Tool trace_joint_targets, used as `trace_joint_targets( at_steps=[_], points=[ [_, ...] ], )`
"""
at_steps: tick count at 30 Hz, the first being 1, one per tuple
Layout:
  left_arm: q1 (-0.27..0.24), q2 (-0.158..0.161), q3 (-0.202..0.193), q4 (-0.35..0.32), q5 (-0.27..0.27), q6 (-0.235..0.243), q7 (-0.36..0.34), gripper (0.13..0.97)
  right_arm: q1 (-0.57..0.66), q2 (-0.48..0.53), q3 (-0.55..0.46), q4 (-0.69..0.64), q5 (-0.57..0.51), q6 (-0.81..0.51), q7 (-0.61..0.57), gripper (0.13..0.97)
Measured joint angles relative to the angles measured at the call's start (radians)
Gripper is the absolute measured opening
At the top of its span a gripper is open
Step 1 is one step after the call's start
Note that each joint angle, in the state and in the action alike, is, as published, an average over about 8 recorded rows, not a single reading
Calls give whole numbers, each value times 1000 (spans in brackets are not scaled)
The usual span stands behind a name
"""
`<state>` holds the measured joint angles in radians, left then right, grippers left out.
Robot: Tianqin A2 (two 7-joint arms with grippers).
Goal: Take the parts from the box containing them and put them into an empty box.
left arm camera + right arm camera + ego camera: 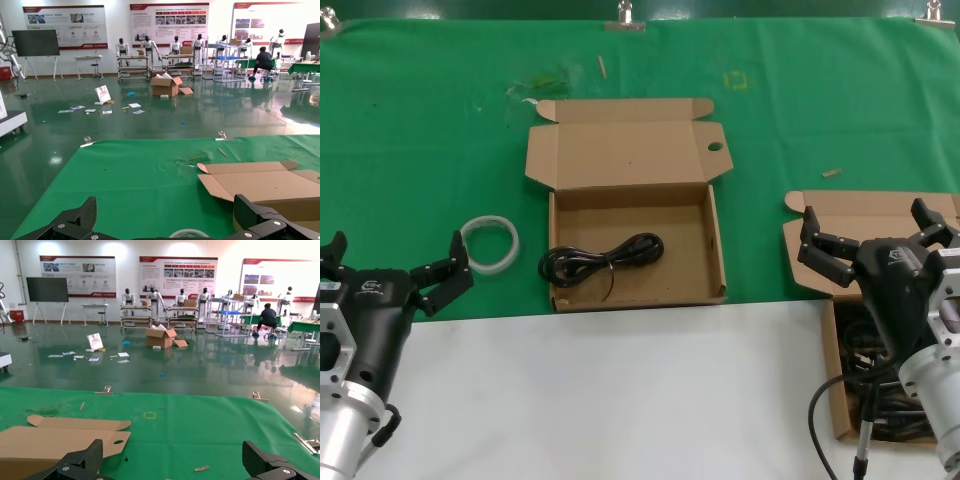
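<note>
Head view: one cable bundle (603,258) already lies in the holed-lid box (717,262) at desk (620,400) centre; right end effector (875,235), fingers apart, hangs over the plain-lid box (840,400) at the right edge, more cables (880,400) dark beneath it; best draw back over the cables and tip down first, pinch one coil mid-bundle. Left wrist view: left end effector (165,220) idle, spread wide, near left edge. Right wrist view: right fingers (80,460) wide, holding nothing

A plain brown cardboard box (638,250) holds a black cable (603,259). The cloth (420,150) is green, the tape ring (490,243) translucent white.
</note>
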<state>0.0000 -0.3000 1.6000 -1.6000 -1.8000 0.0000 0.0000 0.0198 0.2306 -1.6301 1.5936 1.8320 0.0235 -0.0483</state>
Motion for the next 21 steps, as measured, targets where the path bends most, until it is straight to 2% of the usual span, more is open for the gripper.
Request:
trace_joint_targets(
  at_steps=[21],
  points=[
    [0,0,0,0,0,0,0,966,0,0,0,0,0,0,0,966]
  ],
)
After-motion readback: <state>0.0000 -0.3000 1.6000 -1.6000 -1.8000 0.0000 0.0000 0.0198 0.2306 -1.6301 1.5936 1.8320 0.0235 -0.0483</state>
